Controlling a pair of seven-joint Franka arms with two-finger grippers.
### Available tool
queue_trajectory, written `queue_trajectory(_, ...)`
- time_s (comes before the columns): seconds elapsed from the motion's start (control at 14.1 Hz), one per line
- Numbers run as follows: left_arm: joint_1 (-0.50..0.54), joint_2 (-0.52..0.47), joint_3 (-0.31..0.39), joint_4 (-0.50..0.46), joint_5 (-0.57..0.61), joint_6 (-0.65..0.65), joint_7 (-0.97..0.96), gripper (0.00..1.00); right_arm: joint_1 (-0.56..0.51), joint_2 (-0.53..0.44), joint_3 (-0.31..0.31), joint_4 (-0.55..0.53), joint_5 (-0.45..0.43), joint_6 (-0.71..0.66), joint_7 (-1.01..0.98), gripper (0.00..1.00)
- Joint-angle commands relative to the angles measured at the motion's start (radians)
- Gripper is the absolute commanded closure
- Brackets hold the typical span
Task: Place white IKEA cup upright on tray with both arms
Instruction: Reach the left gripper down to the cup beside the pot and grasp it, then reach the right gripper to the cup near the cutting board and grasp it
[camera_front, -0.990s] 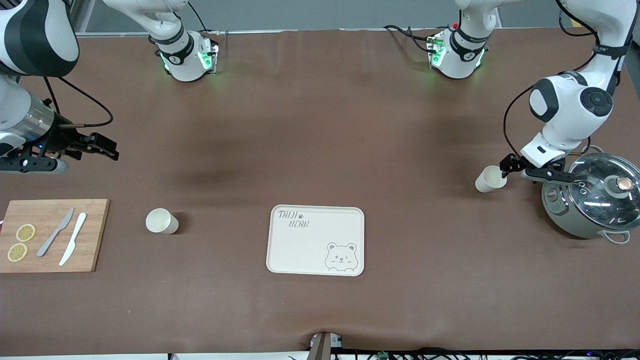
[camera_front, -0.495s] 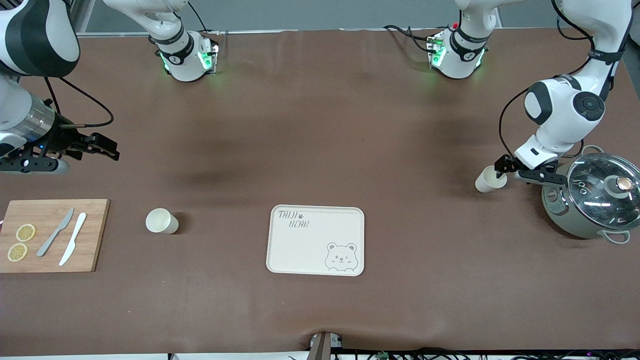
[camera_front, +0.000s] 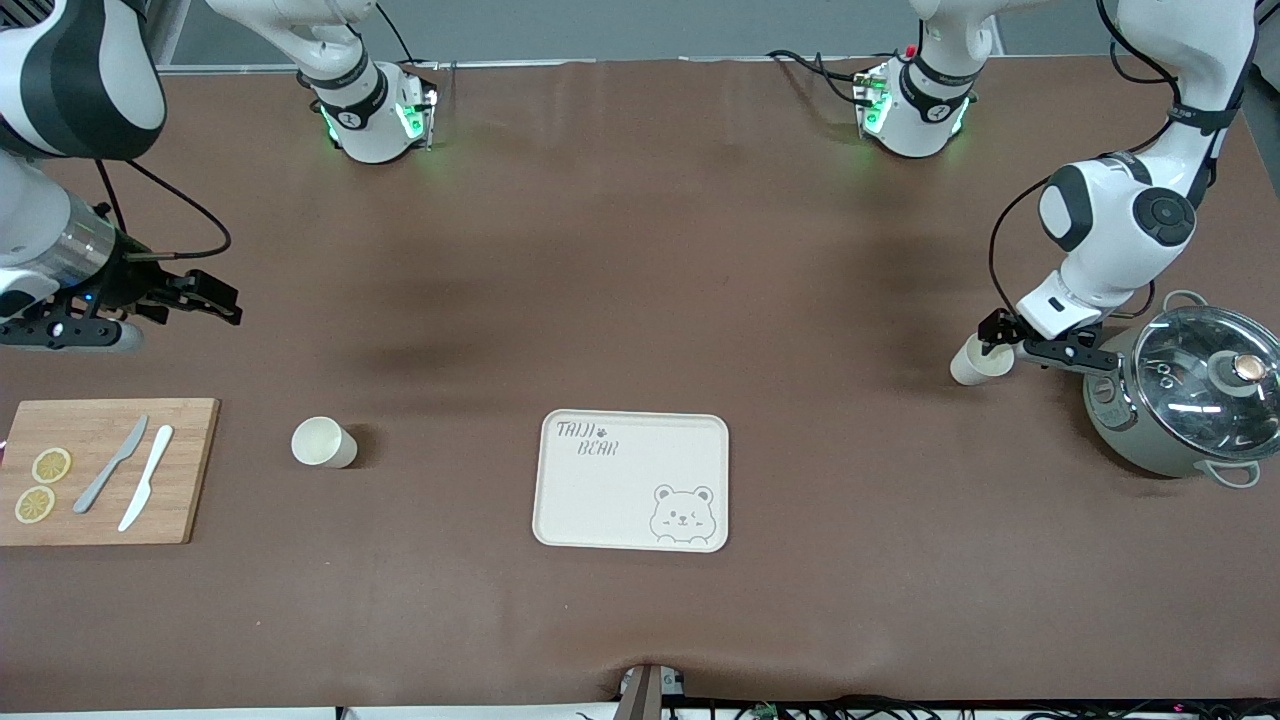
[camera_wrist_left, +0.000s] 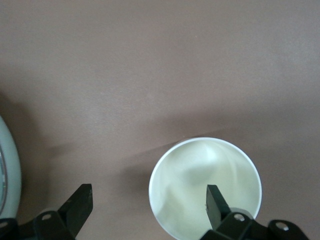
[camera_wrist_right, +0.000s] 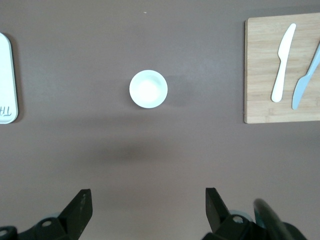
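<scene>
Nearest us lies the tray (camera_front: 632, 480), bare. One cup (camera_front: 323, 442) stands beside the board (camera_front: 105, 470). Our left gripper (camera_front: 1000, 336) is open over the rim of the other cup (camera_front: 978, 360); a finger could tip it against the pot (camera_front: 1185, 390). Our right gripper (camera_front: 205, 297) waits, open.

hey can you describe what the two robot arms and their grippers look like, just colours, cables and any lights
Both arms are glossy white with black joint bands. Their bases glow green, and thin black cables loop along each arm. The right arm has a silvery metal wrist section. The left gripper and the right gripper are small and black, each with two flat, blunt fingers.
</scene>
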Motion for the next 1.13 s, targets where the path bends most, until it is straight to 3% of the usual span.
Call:
queue_trajectory(0.0,0.009,0.005,-0.009,-0.006,0.017,0.023,0.003,0.00,-0.006,0.018,0.004,-0.065,0.009,0.099,0.005,0.00)
queue_trajectory(0.71,0.015,0.057,-0.009,0.005,0.017,0.059,0.006,0.00,-0.016,0.185,0.001,-0.147,0.004,0.392,0.002,0.00)
queue_trajectory(0.78,0.015,0.065,-0.009,0.005,0.017,0.070,0.006,0.10,-0.016,0.204,0.001,-0.151,0.003,0.424,0.002,0.00)
queue_trajectory(0.85,0.017,0.066,-0.009,0.005,0.017,0.073,0.006,0.41,-0.017,0.218,-0.001,-0.159,0.003,0.450,0.002,0.00)
queue_trajectory(0.92,0.019,0.065,-0.009,0.005,0.016,0.073,0.008,0.82,-0.017,0.227,-0.002,-0.157,0.003,0.461,0.001,0.00)
queue_trajectory(1.06,0.019,0.062,-0.009,0.005,0.016,0.073,0.006,1.00,-0.034,0.254,-0.002,-0.151,0.003,0.496,0.002,0.00)
